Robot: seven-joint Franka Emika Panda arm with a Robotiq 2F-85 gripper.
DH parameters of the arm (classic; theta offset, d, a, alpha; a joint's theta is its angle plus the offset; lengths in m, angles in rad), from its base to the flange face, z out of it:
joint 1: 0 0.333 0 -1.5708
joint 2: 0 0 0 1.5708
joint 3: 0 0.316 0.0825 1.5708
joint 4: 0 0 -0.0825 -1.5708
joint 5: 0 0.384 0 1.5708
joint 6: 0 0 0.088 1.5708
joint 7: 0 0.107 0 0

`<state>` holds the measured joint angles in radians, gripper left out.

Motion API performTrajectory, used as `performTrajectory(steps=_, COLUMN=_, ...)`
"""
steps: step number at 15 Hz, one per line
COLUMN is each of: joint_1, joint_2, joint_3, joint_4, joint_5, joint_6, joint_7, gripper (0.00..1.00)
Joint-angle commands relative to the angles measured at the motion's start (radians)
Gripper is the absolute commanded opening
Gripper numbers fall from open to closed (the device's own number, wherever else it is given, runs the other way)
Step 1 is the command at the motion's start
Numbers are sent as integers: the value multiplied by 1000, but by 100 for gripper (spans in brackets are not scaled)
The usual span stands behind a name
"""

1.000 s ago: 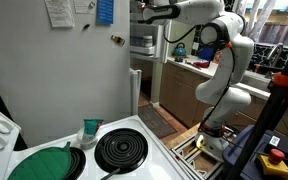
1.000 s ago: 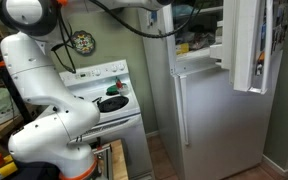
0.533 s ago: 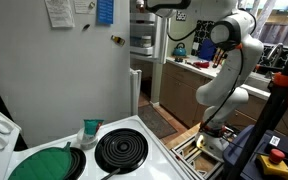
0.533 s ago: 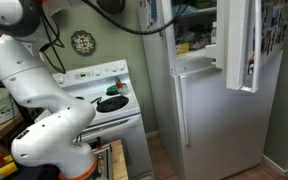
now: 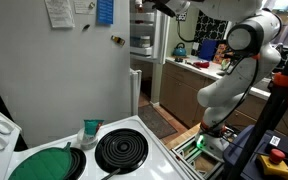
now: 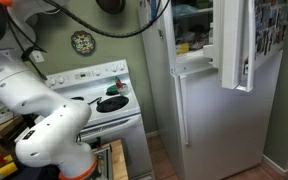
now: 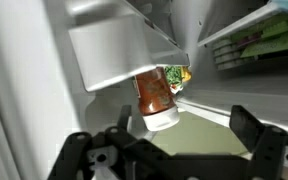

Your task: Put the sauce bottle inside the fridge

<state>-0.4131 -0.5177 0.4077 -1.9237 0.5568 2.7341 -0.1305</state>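
— Is the tall white fridge [image 5: 74, 90] open?
— Yes. In an exterior view its white upper door [image 6: 234, 45] stands swung out, with filled shelves showing beside it. The fridge's flat side carries paper notes and a blue card [image 5: 104, 10].
— Where is the small slim dark red-brown sauce bottle [image 7: 154, 92]?
— Inside the fridge, as the wrist view shows. It stands in a white door shelf [image 7: 114, 50]. Its whitish end points to 6 o'clock and meets a pale surface. A green patch shows at its 2 o'clock. In one exterior view it shows at the top edge.
— And the black 2-finger pincer [image 7: 169, 140]?
— Spread wide and gripping nothing. Its 2 fingers [image 7: 256, 135] stand at about 8 o'clock and 4 o'clock of the sauce bottle, both clear of it.
— Where does the white robot arm [image 5: 239, 60] go?
— From low at 5 o'clock of the frame it bends up and reaches toward 11 o'clock, to the top of the fridge's open side. The frame's top edge cuts off the pincer there.
— Anything else nearby?
— A black coil burner [image 5: 121, 150] lies low in that view. A green-and-white cup [image 5: 91, 130] stands just beside it at 11 o'clock, and a round green disc [image 5: 46, 163] lies at its 9 o'clock.
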Motion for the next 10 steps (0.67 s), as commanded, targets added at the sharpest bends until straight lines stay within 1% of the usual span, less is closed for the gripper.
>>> performTrajectory(steps=1, joint_1=213, joint_2=-100, joint_3=-176, joint_4=-156, joint_5=-121, joint_6=-40, joint_7=23, gripper=100)
performTrajectory(steps=2, joint_1=242, joint_2=-124, joint_3=-201, joint_4=-182, joint_5=-150, joint_6=-54, joint_7=22, gripper=100)
performTrajectory(steps=5, joint_1=370, joint_2=-175, joint_3=-306, joint_4=-249, joint_5=-233, joint_6=-70, joint_7=2, gripper=100)
performTrajectory(steps=7, joint_1=431, joint_2=-203, joint_3=-357, joint_4=-277, joint_5=-268, joint_6=-84, joint_7=-8, gripper=100)
performTrajectory(steps=10, joint_1=486, joint_2=-245, joint_3=-406, joint_4=-303, joint_5=-304, joint_6=-111, joint_7=-19, gripper=100)
